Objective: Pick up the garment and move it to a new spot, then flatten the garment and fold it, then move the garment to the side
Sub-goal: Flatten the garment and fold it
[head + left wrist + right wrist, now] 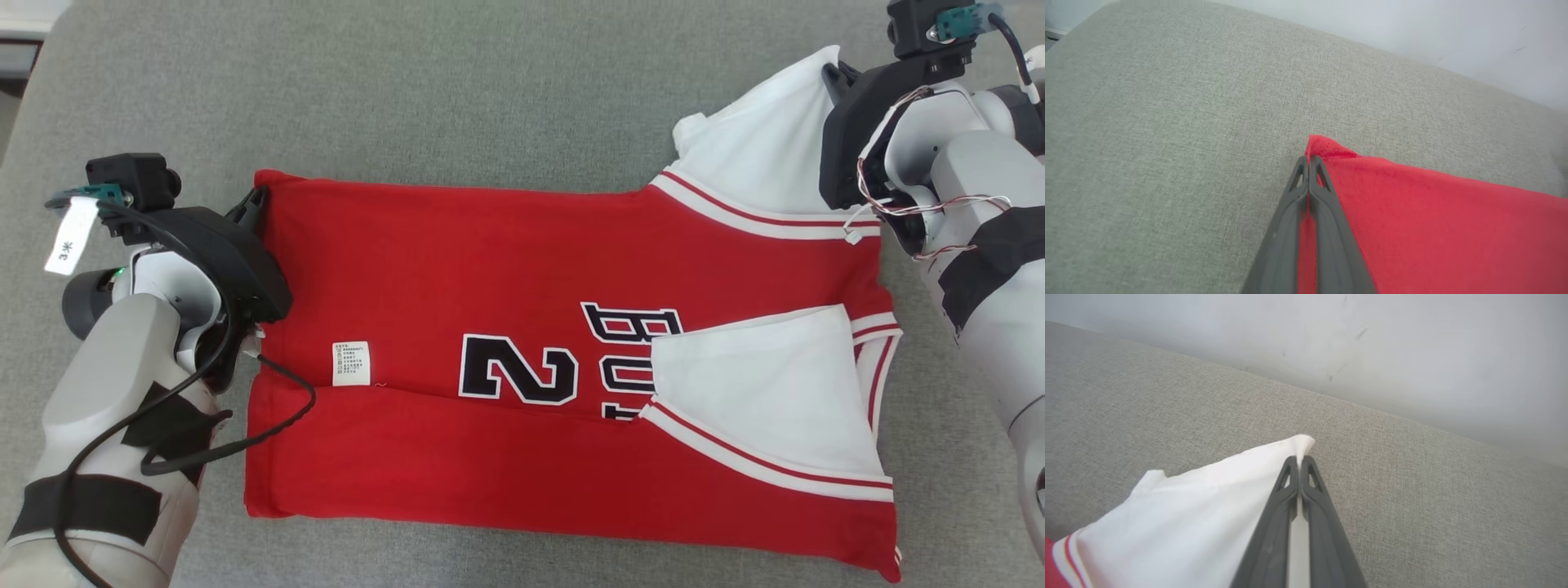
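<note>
Now, step in hand: judged as a fold of the far long edge toward the near side, with both far corners pinched.
Garment [522, 269]: red jersey with white trim, spread sideways on the grey fabric surface [457, 90]; hem end toward the left arm, white shoulder end toward the right; near long edge seemingly turned over onto the middle already.
Left gripper [1308, 163]: jaws closed on the far red hem corner, with a small peak of cloth poking past the tips.
Right gripper [1299, 461]: jaws closed on the far white corner, with the cloth drawn to a point.
Care label [351, 363]: face up near the hem end, just beyond the lengthwise fold line.
Method advised: lift both corners together and level; hold the edge between them taut; carry it toward the near side in parallel; lay it flush with the fold already made; release only after full contact with the layer below.
Risks: slip from a thin pinch at either corner; skewed edge from uneven travel; bunching of the loose white panel [759, 400] under the new layer.
Containers: none bearing on this step.
</note>
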Robot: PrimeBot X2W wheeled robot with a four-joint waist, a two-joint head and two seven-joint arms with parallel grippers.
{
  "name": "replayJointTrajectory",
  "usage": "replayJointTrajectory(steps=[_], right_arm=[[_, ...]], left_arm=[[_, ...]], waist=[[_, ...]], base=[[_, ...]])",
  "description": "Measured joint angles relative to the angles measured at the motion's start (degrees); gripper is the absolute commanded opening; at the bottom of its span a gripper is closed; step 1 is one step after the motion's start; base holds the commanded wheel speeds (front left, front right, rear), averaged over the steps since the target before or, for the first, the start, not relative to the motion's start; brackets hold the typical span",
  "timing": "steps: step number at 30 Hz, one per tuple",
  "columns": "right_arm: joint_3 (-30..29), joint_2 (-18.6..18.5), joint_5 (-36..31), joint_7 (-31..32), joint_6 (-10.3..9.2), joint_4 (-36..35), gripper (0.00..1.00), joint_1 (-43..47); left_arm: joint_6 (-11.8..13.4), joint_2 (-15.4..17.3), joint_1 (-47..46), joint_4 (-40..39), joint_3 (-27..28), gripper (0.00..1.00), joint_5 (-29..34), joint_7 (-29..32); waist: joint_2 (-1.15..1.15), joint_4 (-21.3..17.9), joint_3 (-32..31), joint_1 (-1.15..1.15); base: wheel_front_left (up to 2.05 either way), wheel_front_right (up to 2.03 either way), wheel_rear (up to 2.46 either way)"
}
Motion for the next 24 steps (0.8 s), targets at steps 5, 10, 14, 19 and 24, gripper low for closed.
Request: replayJointTrajectory(steps=[5,10,14,19,24], right_arm=[[-1.5,0.6,1.6,-2.6,1.2,0.5,0.0,0.3],[-2.0,0.8,3.0,-6.2,2.24,-0.6,0.0,3.7],[-2.1,0.4,4.3,-8.8,2.67,-1.9,0.0,7.2],[-1.6,-0.4,6.8,-12.1,2.74,-6.1,0.0,12.3],[2.5,-0.9,10.7,-13.1,2.74,-14.2,0.0,18.8]], left_arm=[[0.0,0.5,0.6,-0.4,-2.1,0.0,0.0,-1.2],[0.0,2.1,4.1,-2.4,-3.5,0.0,-1.0,-3.4],[0.0,3.0,5.9,-3.5,-4.9,0.0,-2.0,-4.7],[0.0,3.3,9.0,-5.0,-5.5,0.0,-3.5,-6.2],[0.0,5.7,11.7,-5.8,-6.3,0.0,-4.0,-7.3]], waist=[[0.0,-0.5,-1.5,0.0],[0.0,-1.2,-2.9,0.0],[0.0,-1.7,-4.2,0.0],[0.0,-2.3,-6.2,0.0],[0.0,-3.0,-8.3,0.0]], base=[[0.0,0.0,0.0],[0.0,0.0,0.0],[0.0,0.0,0.0],[0.0,0.0,0.0],[0.0,0.0,0.0]])
